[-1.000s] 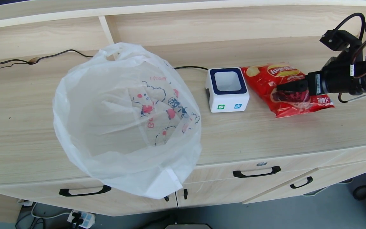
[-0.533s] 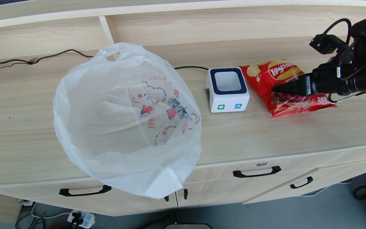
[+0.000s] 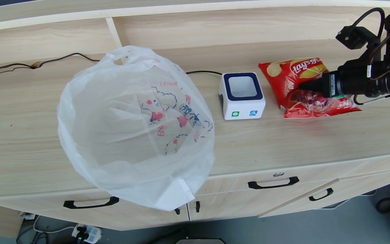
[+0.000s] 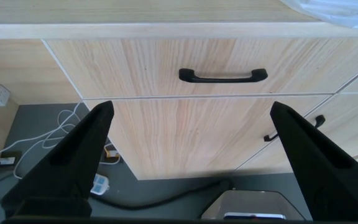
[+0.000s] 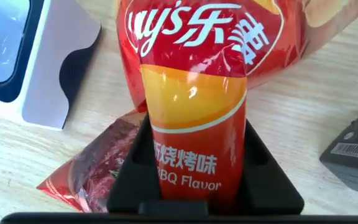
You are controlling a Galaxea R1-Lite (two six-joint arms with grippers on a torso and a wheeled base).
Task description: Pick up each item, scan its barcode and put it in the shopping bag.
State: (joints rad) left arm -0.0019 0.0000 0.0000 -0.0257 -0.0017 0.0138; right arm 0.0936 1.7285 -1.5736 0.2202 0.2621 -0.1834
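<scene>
Nearest, the left gripper [image 4: 191, 107] is hanging low in front of a wooden drawer front [image 4: 185, 137], its fingers spread wide apart and holding nothing, with a black handle [image 4: 222, 76] showing between them. Above, the white plastic shopping bag [image 3: 130, 128] is standing open on the left part of the counter [image 3: 283, 142], its base overhanging the front edge, exactly where it was a second ago. To its right the barcode scanner [image 3: 242, 95] is sitting with its dark-framed window facing up, also unmoved.

Beyond the scanner, on its right, the right gripper [image 3: 302, 86] is clamping its fingers on the middle of the red barbecue chip bag [image 3: 284, 84], pinching it into a narrow fold. Compared with a second ago, the chip bag is turning and pulling away: its top end is now sitting farther back and higher in the head view, the gap to the scanner is wider, and the gripper is farther back too. Its crimped near end is apparently touching the wood. Farthest back, a black cable [image 3: 63, 57] is lying along the counter.
</scene>
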